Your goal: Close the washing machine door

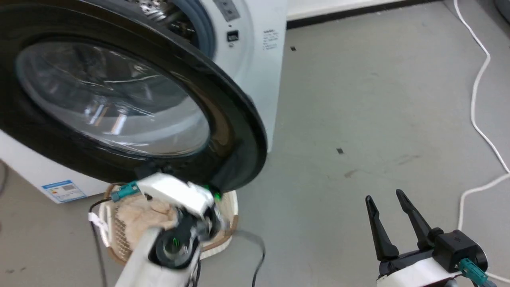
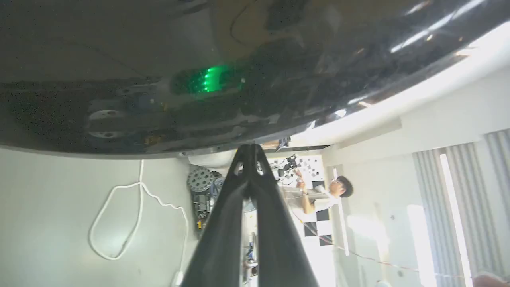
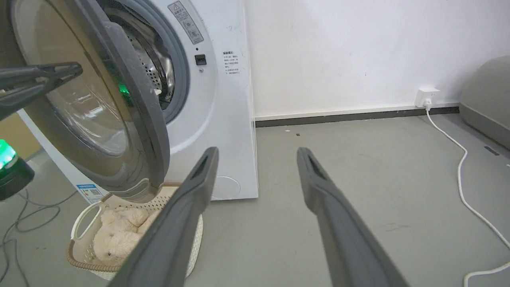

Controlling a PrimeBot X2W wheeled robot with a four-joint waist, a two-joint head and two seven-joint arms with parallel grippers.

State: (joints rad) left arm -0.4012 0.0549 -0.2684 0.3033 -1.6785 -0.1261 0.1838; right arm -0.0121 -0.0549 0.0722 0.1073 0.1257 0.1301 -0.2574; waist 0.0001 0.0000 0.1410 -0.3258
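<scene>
The washing machine door (image 1: 111, 95) stands open, swung well off the front of the washing machine (image 1: 261, 71), so closing is not yet done. The left gripper (image 2: 250, 153), fingers pinched together on nothing, sits at the door's lower outer rim. The right gripper (image 1: 388, 207) hangs spread and empty over the floor (image 1: 358, 99). A laundry basket (image 3: 77, 223) lies under the door's lower edge. The swing path to the opening looks free.

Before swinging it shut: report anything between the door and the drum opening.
Nothing visible lies between the washing machine door and the washing machine opening; the basket sits lower, on the floor under the door's bottom edge.
</scene>
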